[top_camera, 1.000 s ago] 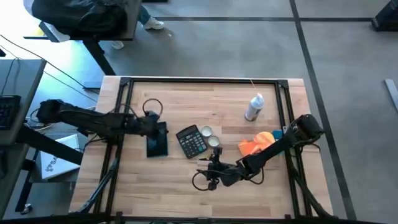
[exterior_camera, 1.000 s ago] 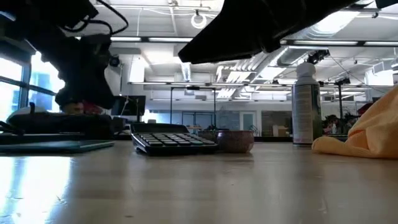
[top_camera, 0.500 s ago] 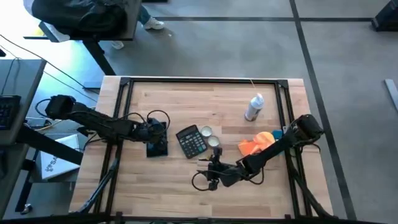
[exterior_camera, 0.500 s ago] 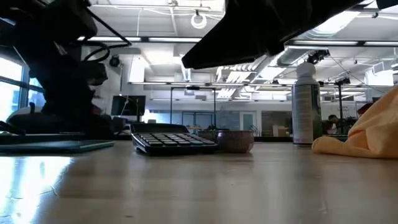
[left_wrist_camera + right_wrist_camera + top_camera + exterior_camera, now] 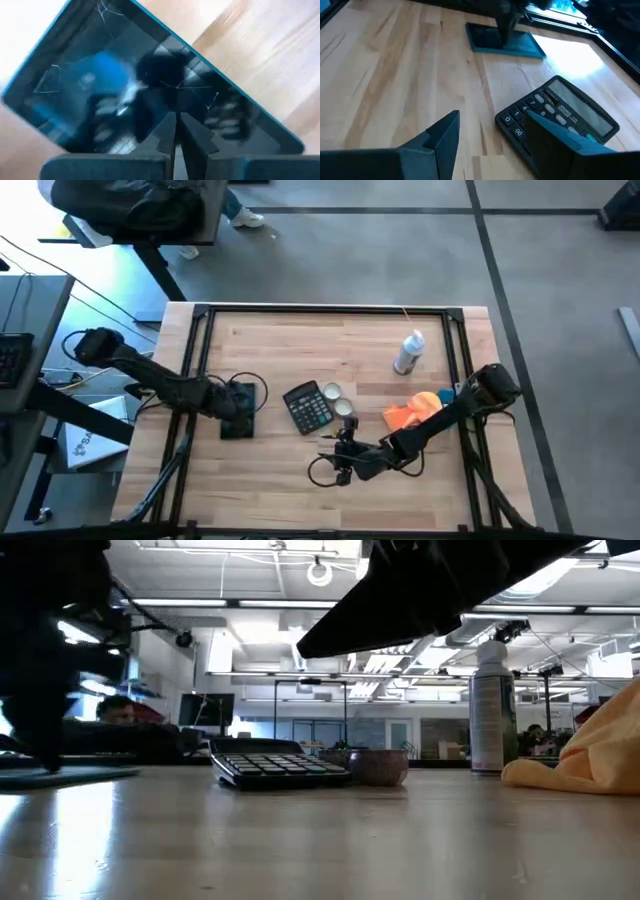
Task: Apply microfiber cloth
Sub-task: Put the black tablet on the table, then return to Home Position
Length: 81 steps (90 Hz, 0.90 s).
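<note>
The orange microfiber cloth (image 5: 412,412) lies bunched on the table at the right, beside the right arm; the low view shows it too (image 5: 590,755). My right gripper (image 5: 340,456) hangs open just above the table near the front, by the black calculator (image 5: 560,117), holding nothing. My left gripper (image 5: 238,402) stands shut on a dark tablet with a teal rim (image 5: 238,422) at the left. The tablet lies flat on the wood. My left gripper sets its shut fingertips (image 5: 176,131) on the tablet's cracked glass screen (image 5: 150,85), about mid-screen. The fingers come from above, pointing down. The tablet stays flat on the table under them.
A white spray bottle (image 5: 408,352) stands at the far right. Two small round tins (image 5: 337,400) sit beside the calculator (image 5: 308,407). A small blue object (image 5: 447,393) lies by the cloth. A black metal frame (image 5: 330,310) runs along the table's edges.
My left gripper has drawn back toward the table's left edge and slightly toward the near edge, fingers staying shut. The tablet has slid along the table the same way under it, still flat. My right arm has kept still.
</note>
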{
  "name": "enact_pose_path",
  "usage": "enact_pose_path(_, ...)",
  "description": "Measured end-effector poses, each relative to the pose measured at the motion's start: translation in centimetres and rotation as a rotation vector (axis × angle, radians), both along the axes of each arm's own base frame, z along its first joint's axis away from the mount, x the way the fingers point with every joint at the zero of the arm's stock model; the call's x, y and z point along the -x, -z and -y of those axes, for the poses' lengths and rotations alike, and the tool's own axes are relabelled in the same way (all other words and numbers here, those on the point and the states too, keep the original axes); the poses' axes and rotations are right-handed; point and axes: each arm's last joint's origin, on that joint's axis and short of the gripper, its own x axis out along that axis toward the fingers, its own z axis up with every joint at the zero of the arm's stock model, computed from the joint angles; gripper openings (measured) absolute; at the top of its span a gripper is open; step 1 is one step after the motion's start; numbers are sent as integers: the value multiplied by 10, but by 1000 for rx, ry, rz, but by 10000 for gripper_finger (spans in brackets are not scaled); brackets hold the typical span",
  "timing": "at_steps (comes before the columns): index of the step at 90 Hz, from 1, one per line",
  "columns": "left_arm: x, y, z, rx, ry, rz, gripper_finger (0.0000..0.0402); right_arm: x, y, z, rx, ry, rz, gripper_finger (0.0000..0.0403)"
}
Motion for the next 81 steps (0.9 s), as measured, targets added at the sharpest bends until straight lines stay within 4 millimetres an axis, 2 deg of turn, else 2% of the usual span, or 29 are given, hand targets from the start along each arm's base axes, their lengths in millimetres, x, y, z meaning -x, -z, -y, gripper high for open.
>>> enact_pose_path(5,5,-6,0,-28,7,-79,0,0,0,0,-4,2,0,189)
enact_pose_path(9,4,-9,0,-37,18,-76,0,0,0,0,-9,5,2,189)
enact_pose_path(28,-13,-30,7,-150,45,106,0,1,-9,1,16,-13,15,189)
enact_pose_path(44,-41,-45,22,-198,155,416,0,6,-48,14,51,-33,72,189)
enact_pose_path(58,-60,-59,35,-199,279,652,0,16,-86,36,54,-91,79,189)
enact_pose_path(70,-69,-71,42,-216,361,786,0,31,-117,59,55,-117,84,189)
enact_pose_path(81,-66,-75,46,-269,418,847,0,49,-125,82,41,-82,113,189)
